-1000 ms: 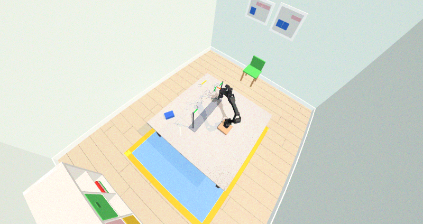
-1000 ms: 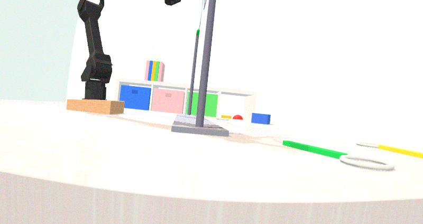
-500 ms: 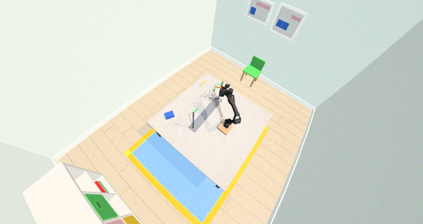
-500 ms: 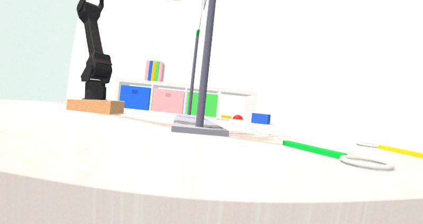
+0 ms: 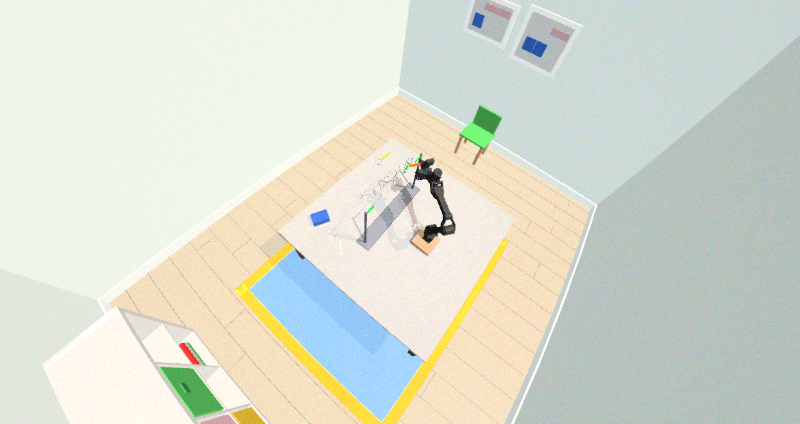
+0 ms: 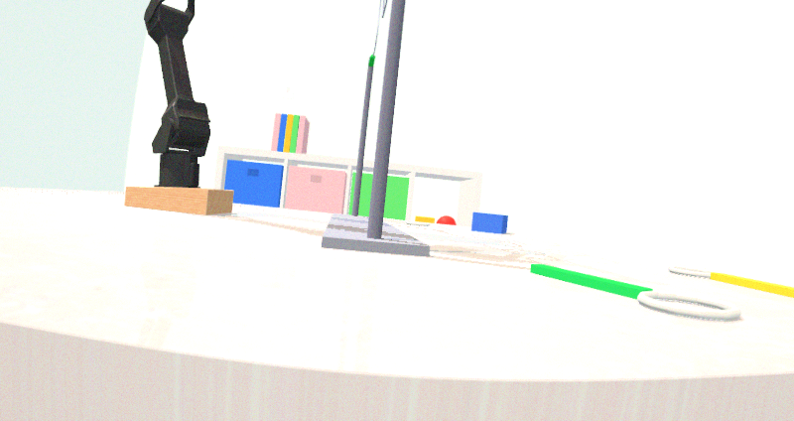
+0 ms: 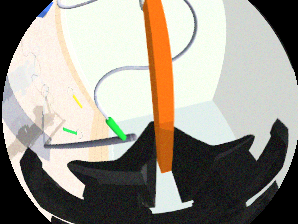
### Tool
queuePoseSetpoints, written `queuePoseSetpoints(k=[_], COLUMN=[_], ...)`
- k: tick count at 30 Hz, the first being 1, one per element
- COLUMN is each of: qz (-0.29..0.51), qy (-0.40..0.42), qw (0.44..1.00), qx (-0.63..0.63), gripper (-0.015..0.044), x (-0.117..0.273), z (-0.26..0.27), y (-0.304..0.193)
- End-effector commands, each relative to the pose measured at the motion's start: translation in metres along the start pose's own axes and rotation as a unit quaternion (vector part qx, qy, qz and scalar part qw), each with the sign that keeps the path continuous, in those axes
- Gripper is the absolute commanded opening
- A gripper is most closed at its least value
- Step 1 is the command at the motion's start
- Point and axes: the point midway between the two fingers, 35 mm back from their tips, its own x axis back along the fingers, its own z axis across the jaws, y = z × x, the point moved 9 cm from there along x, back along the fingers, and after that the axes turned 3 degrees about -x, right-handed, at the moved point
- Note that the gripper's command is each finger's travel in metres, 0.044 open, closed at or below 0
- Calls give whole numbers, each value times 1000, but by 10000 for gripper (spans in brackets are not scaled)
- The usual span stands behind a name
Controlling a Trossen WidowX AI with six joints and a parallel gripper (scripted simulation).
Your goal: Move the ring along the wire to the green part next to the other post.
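Note:
My gripper [image 7: 157, 124] [image 5: 423, 164] is shut on the orange handle [image 7: 160, 65] [image 5: 414, 164], near the top of the far post [image 5: 414, 179] in the top view. In the wrist view the handle runs up to the top edge; only a bit of the ring shows there. Whether the wire passes through the ring cannot be told. The grey wire [image 7: 195, 25] curves behind the handle and ends in a green part [image 7: 116, 129] at a post [image 7: 85, 144], left of the fingers. The other post [image 5: 365, 229] carries a green part [image 5: 370, 209] too.
Both posts stand on a grey base [image 5: 386, 220] [image 6: 374, 244]. On the table lie a loose ring with a green handle [image 6: 591, 281], one with a yellow handle [image 6: 749, 284] [image 5: 385, 155], and a blue block [image 5: 320, 217] [image 6: 489, 222]. A red ball [image 6: 446, 219] shows behind.

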Motion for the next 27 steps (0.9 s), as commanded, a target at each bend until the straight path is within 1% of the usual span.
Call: queuePoseSetpoints(k=[1, 8, 14, 20, 27], qz=[-6, -14, -17, -16, -11], qy=[-23, -52, -64, -63, -46], qw=[999, 994, 992, 992, 996], qx=[41, 92, 111, 108, 75], gripper=[-150, -150, -150, -150, -150], x=[-1, -1, -2, -3, -2], z=[-1, -2, 1, 7, 19], y=[-1, -3, -4, -7, -10])
